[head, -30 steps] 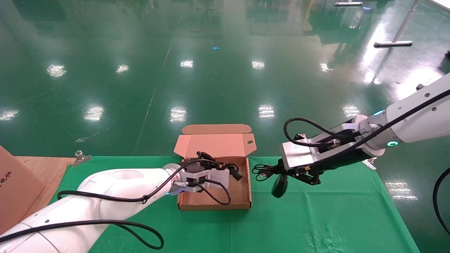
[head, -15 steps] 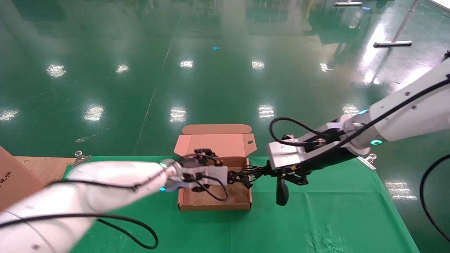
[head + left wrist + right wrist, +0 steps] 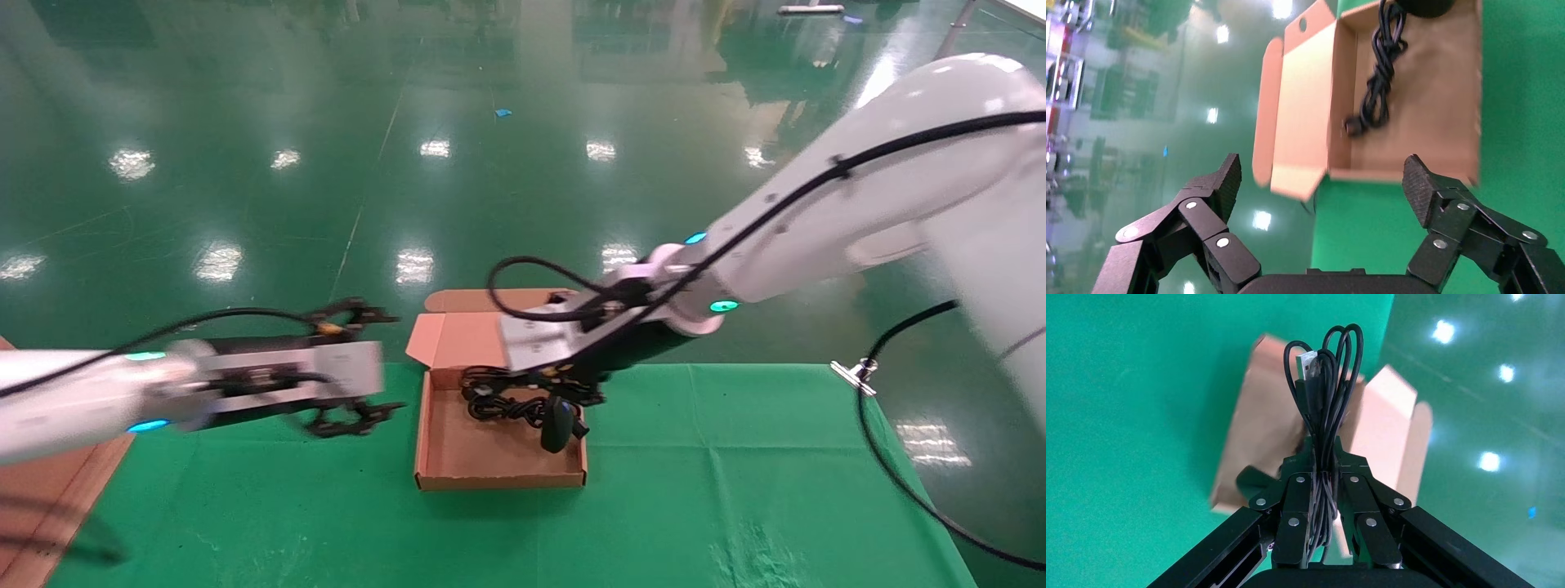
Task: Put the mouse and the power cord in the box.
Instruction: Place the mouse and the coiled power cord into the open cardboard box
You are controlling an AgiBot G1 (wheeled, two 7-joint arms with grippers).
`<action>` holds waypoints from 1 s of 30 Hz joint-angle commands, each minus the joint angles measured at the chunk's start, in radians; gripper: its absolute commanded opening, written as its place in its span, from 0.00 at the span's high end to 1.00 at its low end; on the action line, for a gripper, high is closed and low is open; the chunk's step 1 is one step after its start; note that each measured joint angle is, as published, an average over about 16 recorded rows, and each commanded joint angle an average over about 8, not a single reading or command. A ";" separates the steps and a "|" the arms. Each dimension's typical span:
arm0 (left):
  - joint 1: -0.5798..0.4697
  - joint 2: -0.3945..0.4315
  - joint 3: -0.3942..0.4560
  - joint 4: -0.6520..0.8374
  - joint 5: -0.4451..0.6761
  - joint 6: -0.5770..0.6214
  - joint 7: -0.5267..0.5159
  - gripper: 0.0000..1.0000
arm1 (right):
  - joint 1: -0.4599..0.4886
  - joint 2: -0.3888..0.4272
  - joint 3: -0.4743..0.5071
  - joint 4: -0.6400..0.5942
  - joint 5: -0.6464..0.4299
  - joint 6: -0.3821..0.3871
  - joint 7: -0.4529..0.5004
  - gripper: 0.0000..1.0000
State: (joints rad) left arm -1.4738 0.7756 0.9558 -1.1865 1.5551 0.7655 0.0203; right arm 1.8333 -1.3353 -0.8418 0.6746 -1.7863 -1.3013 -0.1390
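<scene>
A: Right gripper (image 3: 564, 390)?
B: Clamped on the mouse (image 3: 557, 425) cable bundle; mouse hangs over the box (image 3: 490, 474), 3 o'clock side.
A: Power cord (image 3: 1379, 79)?
B: Lying inside the box.
A: Left gripper (image 3: 355, 365)?
B: Fingers wide apart, empty, at the box's 9 o'clock

— What is the box (image 3: 498, 465) made of?
— Plain brown cardboard, matt, with raw cut edges. The cloth (image 3: 735, 490) under it is green fabric, matt and faintly creased.
— And the mouse (image 3: 557, 425)?
— Black plastic with a slight sheen; its cable (image 3: 1324, 386) has a smooth black jacket and a metal plug. The floor (image 3: 327, 122) is glossy green, mirroring lights.
</scene>
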 commanded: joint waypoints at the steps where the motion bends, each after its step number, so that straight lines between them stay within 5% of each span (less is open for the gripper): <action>1: 0.017 -0.089 -0.021 -0.079 -0.034 0.011 -0.028 0.00 | -0.003 -0.033 -0.011 -0.017 -0.004 0.030 -0.001 1.00; 7: 0.060 -0.240 -0.041 -0.159 -0.059 0.018 -0.021 0.00 | -0.071 -0.044 -0.149 0.051 0.080 0.208 0.049 1.00; 13: 0.081 -0.286 -0.039 -0.162 -0.042 0.003 0.017 0.00 | -0.139 -0.044 -0.294 0.097 0.126 0.456 0.086 0.99; 15: 0.085 -0.287 -0.040 -0.162 -0.044 -0.003 0.020 0.00 | -0.153 -0.043 -0.337 0.097 0.135 0.516 0.098 0.87; 22: 0.091 -0.299 -0.043 -0.167 -0.051 -0.005 0.028 0.00 | -0.179 -0.043 -0.437 0.078 0.167 0.619 0.130 0.04; 30: 0.092 -0.298 -0.043 -0.167 -0.053 -0.005 0.029 0.00 | -0.183 -0.043 -0.444 0.074 0.172 0.625 0.131 0.00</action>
State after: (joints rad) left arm -1.3817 0.4770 0.9123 -1.3540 1.5027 0.7605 0.0489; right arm 1.6509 -1.3785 -1.2854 0.7489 -1.6148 -0.6762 -0.0073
